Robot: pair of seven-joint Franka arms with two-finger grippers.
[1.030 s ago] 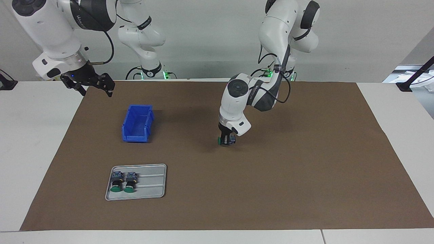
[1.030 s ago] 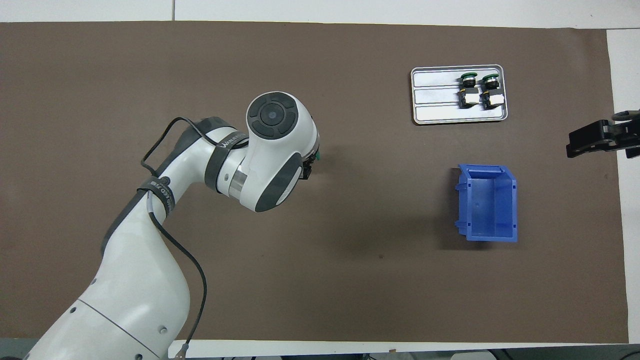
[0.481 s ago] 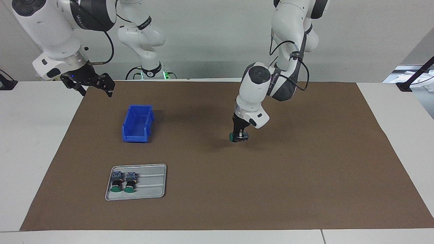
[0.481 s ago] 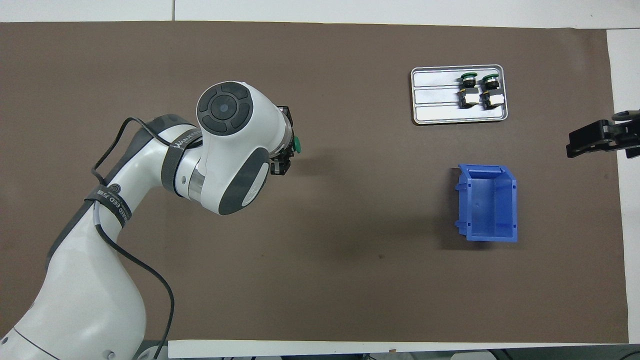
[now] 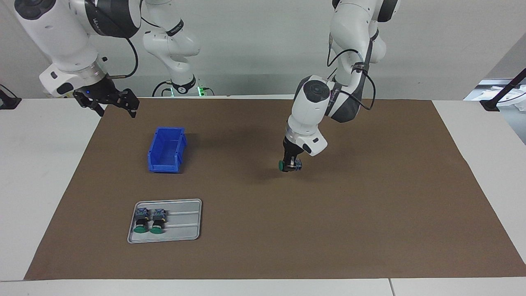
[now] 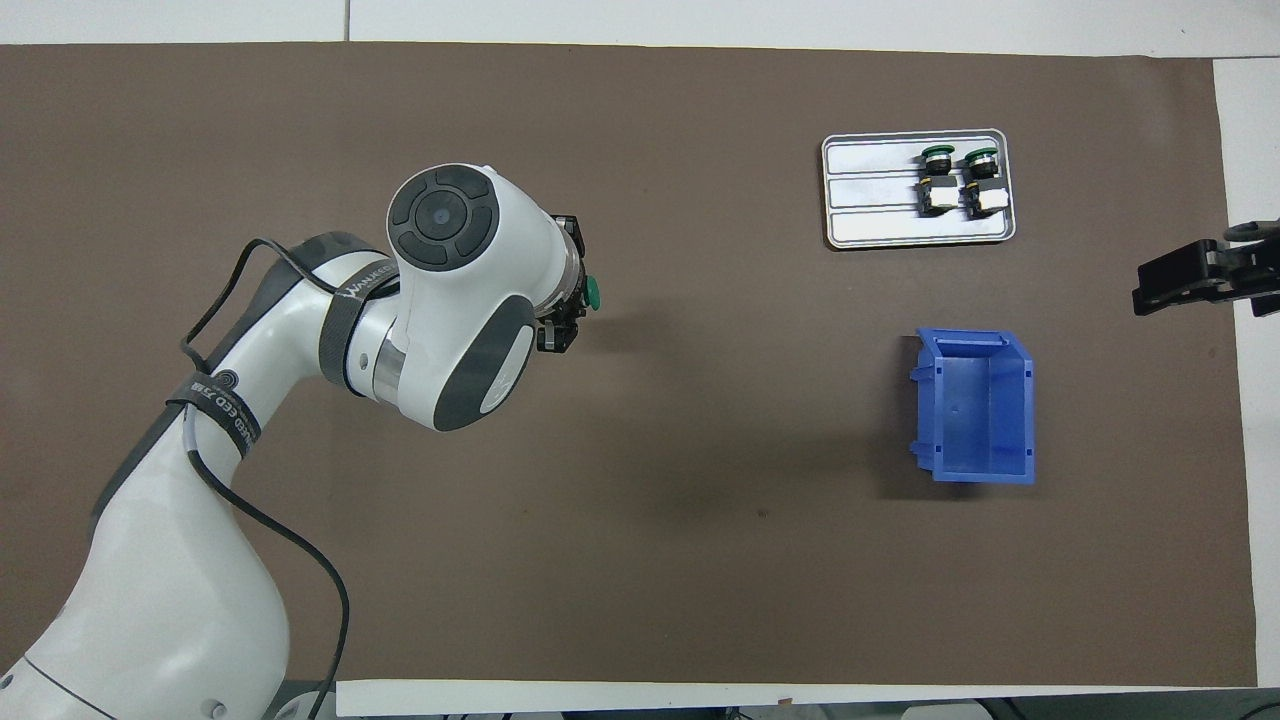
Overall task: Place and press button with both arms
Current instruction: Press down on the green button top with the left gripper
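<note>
A white table (image 5: 49, 172) carries a wide brown paper mat (image 5: 370, 213), and over the middle of the mat the left arm (image 5: 324, 102), large, white and jointed with dark grey bands, bends down so that the left gripper (image 5: 290, 163) hangs above the mat. The right arm (image 5: 70, 37) waits at its own end of the table, the right gripper (image 5: 107, 103) raised over the mat's edge with its jaws spread and empty. Next in size comes an open blue plastic bin (image 5: 166, 150) toward the right arm's end, then a flat grey metal tray (image 5: 181, 222), farther from the robots than the bin, holding two green-capped push-button switches (image 5: 146, 220) side by side. Smallest is the button (image 5: 283, 165), a green round cap on a black body with a blue-grey block, lying on its side in the left jaws, which are clenched on its body, with the cap facing the right arm's end. The step in hand looks like lifting and carrying it. To set it down well later, I would lower it until the body rests on the mat before releasing. The cap should stay exposed and steady, so the other arm has a clear path to press it without tipping the switch.
</note>
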